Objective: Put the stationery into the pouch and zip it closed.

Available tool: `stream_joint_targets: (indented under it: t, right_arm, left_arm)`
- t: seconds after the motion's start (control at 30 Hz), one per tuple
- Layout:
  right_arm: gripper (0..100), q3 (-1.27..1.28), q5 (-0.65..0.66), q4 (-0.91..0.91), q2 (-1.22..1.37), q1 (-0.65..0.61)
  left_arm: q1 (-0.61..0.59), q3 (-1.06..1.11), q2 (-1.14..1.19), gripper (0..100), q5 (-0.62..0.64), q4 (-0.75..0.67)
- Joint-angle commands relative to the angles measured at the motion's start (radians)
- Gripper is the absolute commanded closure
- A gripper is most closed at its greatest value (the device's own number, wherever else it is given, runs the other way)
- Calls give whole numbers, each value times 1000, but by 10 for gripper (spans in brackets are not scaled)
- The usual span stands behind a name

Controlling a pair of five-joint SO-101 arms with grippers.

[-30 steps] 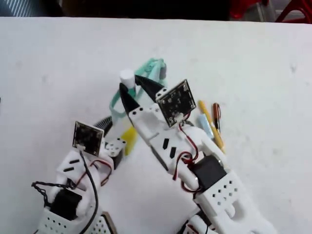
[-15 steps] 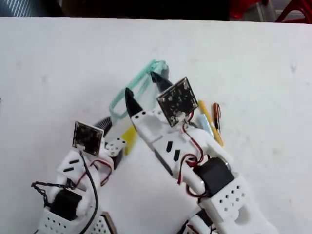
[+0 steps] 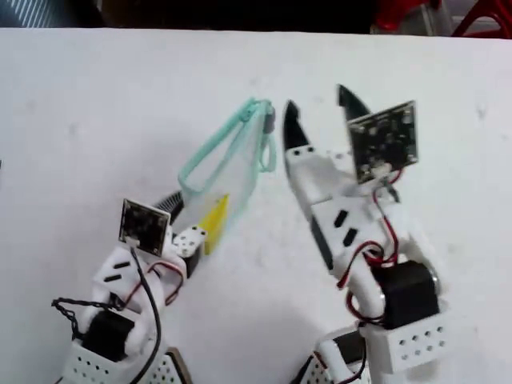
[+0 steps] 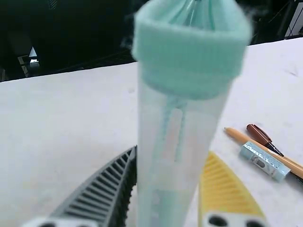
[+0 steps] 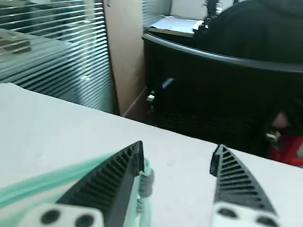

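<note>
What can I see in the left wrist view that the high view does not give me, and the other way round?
The left wrist view adds the stationery lying on the table: a pencil, a brown pen and an eraser. The high view adds the right gripper, open, close beside the far end of the pouch. Both show the pouch clamped in the left gripper, between its grey and yellow fingers, above the white table.
</note>
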Motion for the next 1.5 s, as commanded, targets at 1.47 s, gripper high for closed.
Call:
stream_joint_targets:
  t: [1.47]
  right_arm:
    - [876,262,238,4,671,280]
  left_arm:
    - [-1,-8,-10,794,-6,-18]
